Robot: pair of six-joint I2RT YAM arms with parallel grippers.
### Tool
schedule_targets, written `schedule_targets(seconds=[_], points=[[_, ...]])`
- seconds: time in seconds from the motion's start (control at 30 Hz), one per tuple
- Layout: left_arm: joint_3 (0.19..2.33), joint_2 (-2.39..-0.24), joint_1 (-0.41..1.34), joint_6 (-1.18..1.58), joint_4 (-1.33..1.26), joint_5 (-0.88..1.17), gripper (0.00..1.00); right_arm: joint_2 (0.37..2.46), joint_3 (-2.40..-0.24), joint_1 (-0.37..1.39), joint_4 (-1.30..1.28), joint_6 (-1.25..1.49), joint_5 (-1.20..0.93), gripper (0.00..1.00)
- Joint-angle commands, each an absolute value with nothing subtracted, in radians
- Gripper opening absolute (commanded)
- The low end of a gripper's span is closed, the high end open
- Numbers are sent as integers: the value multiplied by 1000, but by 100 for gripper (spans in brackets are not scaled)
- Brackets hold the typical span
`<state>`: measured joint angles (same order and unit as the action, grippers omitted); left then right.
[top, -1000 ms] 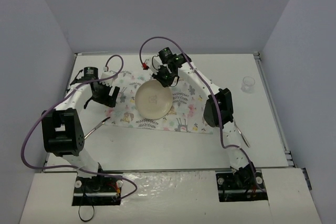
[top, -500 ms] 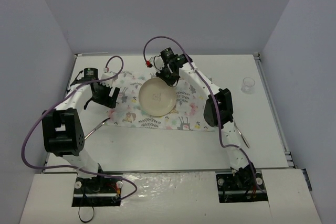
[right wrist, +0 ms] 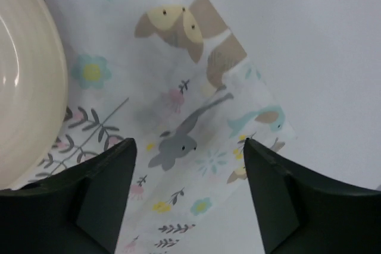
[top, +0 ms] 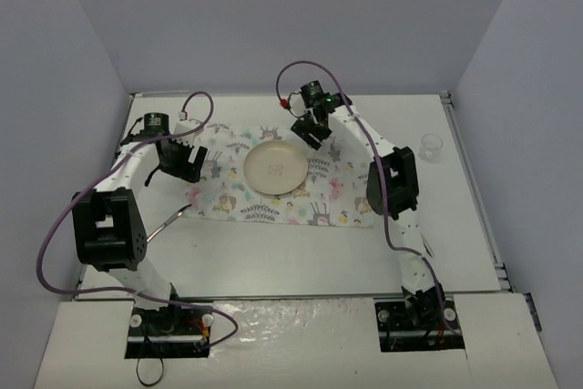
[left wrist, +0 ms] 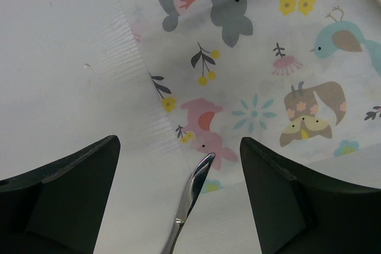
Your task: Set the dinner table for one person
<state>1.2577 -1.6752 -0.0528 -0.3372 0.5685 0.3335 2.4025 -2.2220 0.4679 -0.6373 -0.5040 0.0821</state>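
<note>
The white dinner table [top: 301, 243] carries a floral placemat [top: 319, 202], and a cream plate [top: 276, 168] lies flat on the middle of the mat. My right gripper [top: 312, 129] hangs open just past the plate's far right rim, holding nothing. The right wrist view has the plate [right wrist: 24, 87] at the left, apart from the gripper [right wrist: 187, 147]. My left gripper [top: 187, 163] stands open over the placemat's left edge [left wrist: 268, 57]. A knife tip [left wrist: 199, 173] lies on the table between the left gripper's [left wrist: 178, 147] fingers, untouched.
The knife [top: 167, 220] lies by the placemat's left corner. A second metal utensil [top: 421, 236] sits beside the right arm's lower link. A small clear glass [top: 431, 146] stands near the table's right edge. Grey walls close in three sides.
My right gripper has opened and let go of the plate, which has moved right and settled flat on the placemat. The right gripper has drawn back to the right. The left arm has not moved.
</note>
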Motion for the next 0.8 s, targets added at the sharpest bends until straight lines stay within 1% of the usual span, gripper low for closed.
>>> schedule_targets(seconds=[0.0,0.13,0.17,0.23,0.27,0.4,0.47,0.77], points=[[1309,-1641,-58,-334,547,353,79,2085,-1987,416,-593,-462,-13,62],[1282,-1624,-60,-307,512,334,79,1987,-1701,409,-588,-495,-55,56],[1278,-1620,-60,-299,502,309,79,1974,-1654,406,-588,-504,-68,52],[1273,-1614,-59,-279,488,231,79,1969,-1590,403,-588,-515,-98,41],[1273,-1614,-61,-275,492,194,79,1967,-1560,403,-588,-518,-116,36],[1212,-1573,-74,-270,469,125,79,1968,-1492,406,-586,-503,-202,33],[1168,-1543,-80,-270,446,104,79,1976,-1474,407,-587,-503,-218,34],[983,-1469,-95,-267,325,98,79,2047,-1434,403,-574,-488,-165,34]])
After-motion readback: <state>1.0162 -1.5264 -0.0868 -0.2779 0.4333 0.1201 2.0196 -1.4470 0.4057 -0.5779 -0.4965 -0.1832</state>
